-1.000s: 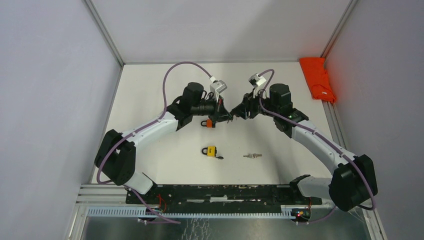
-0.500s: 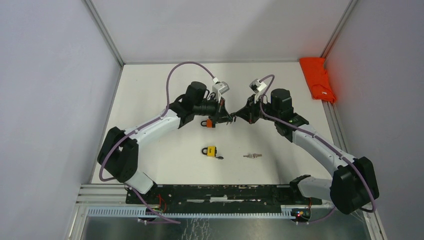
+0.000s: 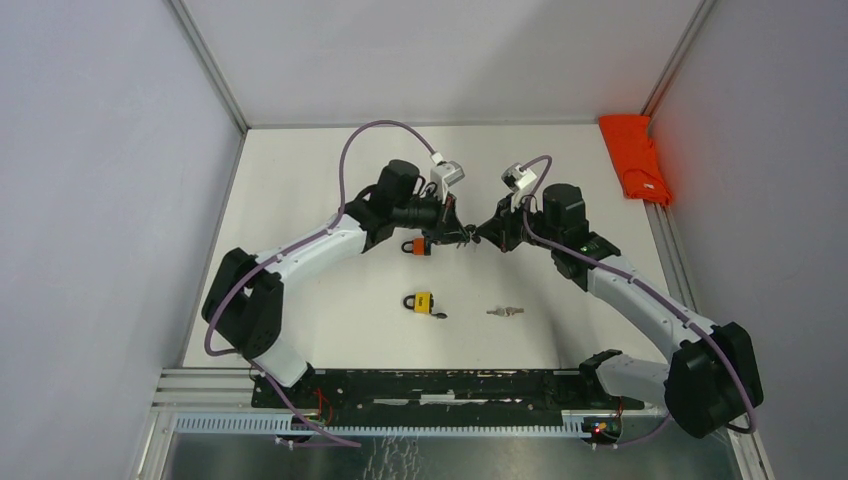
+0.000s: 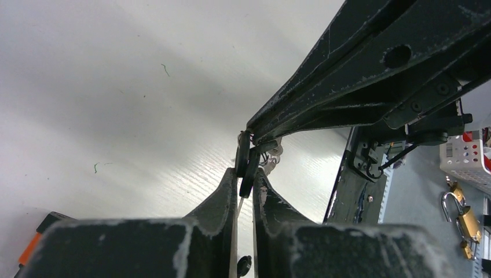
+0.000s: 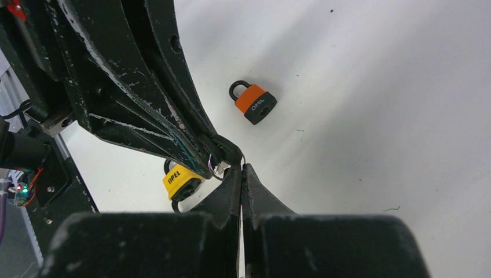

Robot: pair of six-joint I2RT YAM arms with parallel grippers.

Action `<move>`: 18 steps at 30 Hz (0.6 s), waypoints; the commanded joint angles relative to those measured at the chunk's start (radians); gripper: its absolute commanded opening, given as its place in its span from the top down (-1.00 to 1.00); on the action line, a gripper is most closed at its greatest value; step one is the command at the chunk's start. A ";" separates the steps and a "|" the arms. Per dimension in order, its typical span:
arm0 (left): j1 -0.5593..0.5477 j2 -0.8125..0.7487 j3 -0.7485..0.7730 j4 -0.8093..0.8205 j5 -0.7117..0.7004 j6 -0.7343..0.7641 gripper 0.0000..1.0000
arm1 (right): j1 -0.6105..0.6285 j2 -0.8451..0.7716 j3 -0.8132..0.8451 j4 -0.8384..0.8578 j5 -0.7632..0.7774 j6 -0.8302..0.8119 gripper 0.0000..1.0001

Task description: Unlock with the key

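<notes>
- The left gripper (image 4: 245, 178) is seen clenched narrowly on the black plastic head of a small key (image 4: 246, 165), which is held above the middle of the white table (image 3: 300, 180).
- The right gripper (image 5: 241, 172) is shut tight. Its tips are met with the left's at the thin wire key ring (image 5: 222, 168), but whether the ring is pinched cannot be told.
- The orange-bodied padlock (image 5: 253, 102) with a dark shackle is laid flat near that meeting point, on its left-edge side, and is touched by neither gripper.
- A yellow padlock (image 5: 180, 180) is laid closer to the near edge, with a loose silver key (image 3: 506, 312) near it on the right.
- No lock is judged to be opened yet.
- The key could be dropped if one grip is released before the other is firm. A hold on the ring alone would let the key swing, and the keyhole would be missed.
</notes>
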 commanded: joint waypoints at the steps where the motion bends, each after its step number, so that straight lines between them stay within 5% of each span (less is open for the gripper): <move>1: 0.006 0.008 0.061 0.055 -0.003 0.044 0.69 | 0.004 -0.016 -0.014 -0.068 0.065 -0.028 1.00; 7: 0.005 0.020 0.061 0.051 0.011 0.043 0.72 | 0.003 -0.005 0.005 -0.083 0.116 -0.029 1.00; 15: 0.005 0.030 0.059 0.048 0.040 0.046 0.31 | -0.014 -0.003 0.075 -0.102 0.145 -0.045 1.00; 18: 0.005 0.041 0.056 0.055 0.059 0.043 0.51 | -0.015 0.000 0.084 -0.099 0.139 -0.044 1.00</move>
